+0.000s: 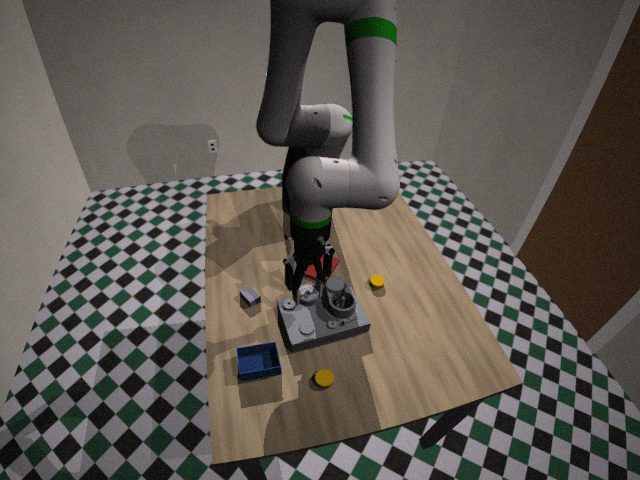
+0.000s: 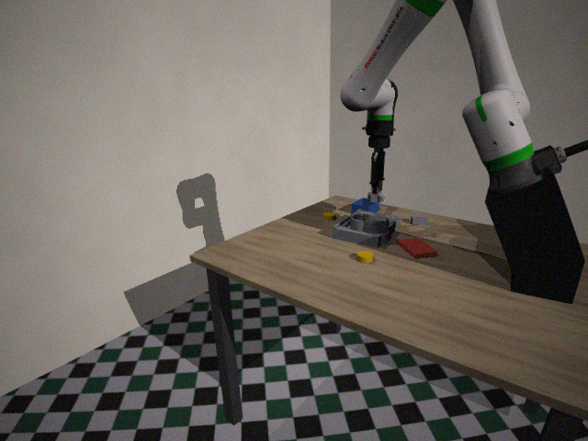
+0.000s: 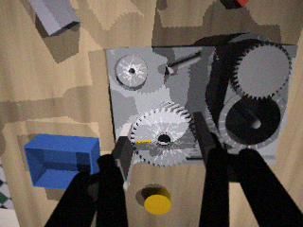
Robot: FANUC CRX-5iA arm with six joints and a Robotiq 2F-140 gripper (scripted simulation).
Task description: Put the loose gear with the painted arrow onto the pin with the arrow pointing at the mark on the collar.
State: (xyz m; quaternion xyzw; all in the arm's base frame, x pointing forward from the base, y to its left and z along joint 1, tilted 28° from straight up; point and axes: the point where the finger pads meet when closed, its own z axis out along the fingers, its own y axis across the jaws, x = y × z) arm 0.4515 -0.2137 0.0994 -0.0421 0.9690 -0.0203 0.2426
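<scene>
Wrist view, nearest item: black two-finger gripper (image 3: pixel 163 142), partly closed on the pale toothed gear with an orange painted arrow (image 3: pixel 161 139); one finger presses the rim at each side, and the gear hangs above the near edge of the grey rectangular timing case (image 3: pixel 187 95). The arrow lies to the left of the gear's bore. Just below the gear in this view, a yellow round puck (image 3: pixel 157 200) on the wooden table top (image 3: pixel 57 104). Left of it, an open blue rectangular bin (image 3: pixel 62 158), its interior showing only its own floor. On the case, beyond the held gear: a small pale disc with a dark centre (image 3: pixel 132 71), a thin grey pin (image 3: pixel 182 61) casting a shadow, and at right a dark round cup-like housing (image 3: pixel 253 118) with a short peg inside it, overlapped by a large dark-grey toothed gear (image 3: pixel 262 71). Far left corner, a small grey block (image 3: pixel 54 16). The collar mark cannot be made out. Top view adds what the wrist camera crops: a second yellow puck (image 1: pixel 376 280) right of the case, a flat red tile (image 1: pixel 315 268) behind the gripper, and the checkered floor (image 1: pixel 103 310). Exterior view alone shows the gear (image 2: pixel 378 195) held clear above the case (image 2: pixel 363 230).
</scene>
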